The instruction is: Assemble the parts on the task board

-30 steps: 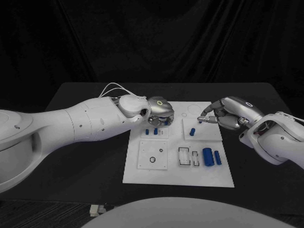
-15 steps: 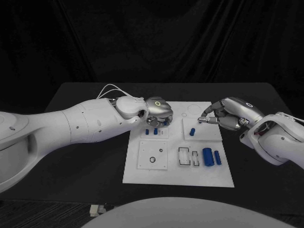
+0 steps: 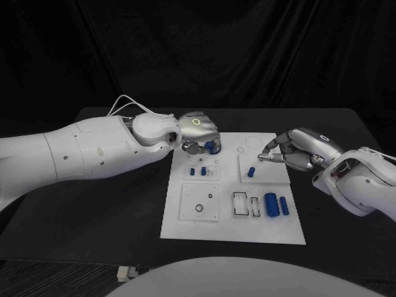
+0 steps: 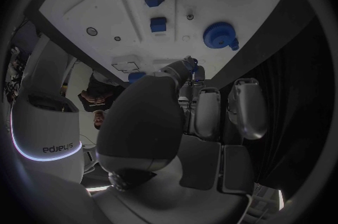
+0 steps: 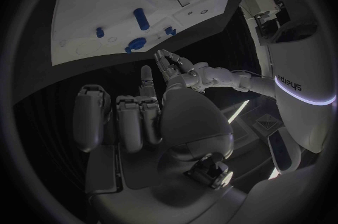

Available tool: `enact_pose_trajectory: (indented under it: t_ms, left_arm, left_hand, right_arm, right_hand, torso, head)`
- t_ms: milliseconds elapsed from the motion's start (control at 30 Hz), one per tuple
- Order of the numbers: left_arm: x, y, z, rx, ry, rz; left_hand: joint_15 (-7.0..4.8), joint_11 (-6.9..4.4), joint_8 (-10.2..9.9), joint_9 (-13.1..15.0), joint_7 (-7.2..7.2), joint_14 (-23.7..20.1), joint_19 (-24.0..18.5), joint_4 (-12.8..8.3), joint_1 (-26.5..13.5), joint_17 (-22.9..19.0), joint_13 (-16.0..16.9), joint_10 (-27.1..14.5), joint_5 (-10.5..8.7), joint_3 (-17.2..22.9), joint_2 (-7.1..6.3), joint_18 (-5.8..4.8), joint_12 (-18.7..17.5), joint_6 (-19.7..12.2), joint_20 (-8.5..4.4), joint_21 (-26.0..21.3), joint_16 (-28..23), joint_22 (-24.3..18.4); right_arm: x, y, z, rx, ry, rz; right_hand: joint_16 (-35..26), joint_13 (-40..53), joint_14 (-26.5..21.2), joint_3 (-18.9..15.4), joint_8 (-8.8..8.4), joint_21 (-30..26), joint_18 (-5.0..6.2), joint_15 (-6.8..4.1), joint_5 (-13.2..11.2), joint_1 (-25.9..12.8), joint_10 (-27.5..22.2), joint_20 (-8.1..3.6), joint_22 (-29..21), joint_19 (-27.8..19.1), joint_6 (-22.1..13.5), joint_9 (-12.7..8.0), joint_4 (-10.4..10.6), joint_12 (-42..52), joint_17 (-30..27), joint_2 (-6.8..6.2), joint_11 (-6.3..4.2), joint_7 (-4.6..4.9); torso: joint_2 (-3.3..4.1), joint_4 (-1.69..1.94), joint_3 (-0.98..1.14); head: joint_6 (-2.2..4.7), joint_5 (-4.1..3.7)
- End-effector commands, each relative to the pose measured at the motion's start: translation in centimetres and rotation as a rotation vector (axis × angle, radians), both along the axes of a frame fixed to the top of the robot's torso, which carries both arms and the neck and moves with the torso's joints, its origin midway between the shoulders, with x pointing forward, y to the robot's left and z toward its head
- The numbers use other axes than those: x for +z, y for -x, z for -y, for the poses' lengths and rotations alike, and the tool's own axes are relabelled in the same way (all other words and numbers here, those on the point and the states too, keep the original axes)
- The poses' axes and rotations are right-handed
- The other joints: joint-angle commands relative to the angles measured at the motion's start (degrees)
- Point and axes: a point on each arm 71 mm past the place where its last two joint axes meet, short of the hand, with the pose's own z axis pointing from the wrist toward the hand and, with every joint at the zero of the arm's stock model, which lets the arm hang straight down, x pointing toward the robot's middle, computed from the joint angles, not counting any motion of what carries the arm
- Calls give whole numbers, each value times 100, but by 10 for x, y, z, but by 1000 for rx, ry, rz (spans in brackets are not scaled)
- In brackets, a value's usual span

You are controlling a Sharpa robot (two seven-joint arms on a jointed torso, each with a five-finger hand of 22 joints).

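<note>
Gripping a small blue cylindrical part (image 3: 214,147), left hand (image 3: 198,133) above white board (image 3: 232,230); right hand (image 3: 292,148) state unclear.

The task board (image 3: 232,204) is viewed from above and farther off by the head camera, while closer views from behind each hand's fingers are given by the wrist cameras, all three sharing the board.

Flat white rectangular task board (image 3: 185,230) lies mid-table, long side running away from the robot. Small blue cylindrical parts: two upright pegs (image 3: 197,171) in the left-centre panel, one peg (image 3: 252,171) right of them. Larger blue cylinder (image 3: 271,205) lies on its side near the right edge.
</note>
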Motion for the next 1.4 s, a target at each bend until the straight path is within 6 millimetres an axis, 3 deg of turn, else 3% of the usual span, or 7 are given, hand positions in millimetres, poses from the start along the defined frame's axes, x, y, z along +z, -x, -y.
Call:
enact_pose_trajectory:
  t_ms: [33,333,700,1400]
  left_arm:
    - [-1,1,-5,15,-41,-33]
    - [-11,0,-18,38,-70,-65]
    - [-22,-2,-20,53,-77,-80]
    - [-40,-6,-21,73,-63,-76]
  left_hand:
    - [15,-11,-24,-10,-12,-30,-40,-6,-51,-23,-7,15,-40,38,-12,42,-40,-61,8,-49,-36,978]
    - [17,-6,-42,-17,-10,-45,-53,-10,-54,-57,-16,9,-51,47,-16,46,-58,-86,10,-74,-56,972]
    - [19,-5,-55,-21,-10,-51,-58,-11,-56,-70,-20,16,-62,53,-17,47,-64,-103,11,-84,-65,970]
    - [22,2,-105,-40,-16,-92,-89,-33,-47,-165,-28,51,-32,85,-15,57,-78,-168,13,-143,-123,957]
  right_arm:
    - [-2,0,0,-4,5,-13]
    - [-4,-1,0,-7,6,-19]
    - [-5,-1,-1,-3,5,-24]
    - [-5,0,1,-7,3,-22]
  right_hand:
    - [-32,1364,561,-29,17,-30,59,-26,17,29,539,-3,1130,70,58,7,-3,-39,1405,28,-10,0]
    - [-36,1355,559,-32,16,-42,62,-26,17,30,532,-3,1126,64,59,6,-3,-47,1400,34,-10,-1]
    - [-36,1355,559,-32,16,-42,62,-26,17,30,532,-3,1126,64,59,6,-3,-47,1400,34,-10,-1]
    - [-36,1355,559,-32,16,-42,62,-26,17,30,532,-3,1126,64,59,6,-3,-47,1400,34,-10,-1]
  torso:
    - [-6,0,0]
    - [-7,-5,4]
    - [17,8,-1]
    - [6,-3,1]
  head:
    - [-1,-24]
    - [-1,4]
    - [-1,-19]
    - [-1,-34]
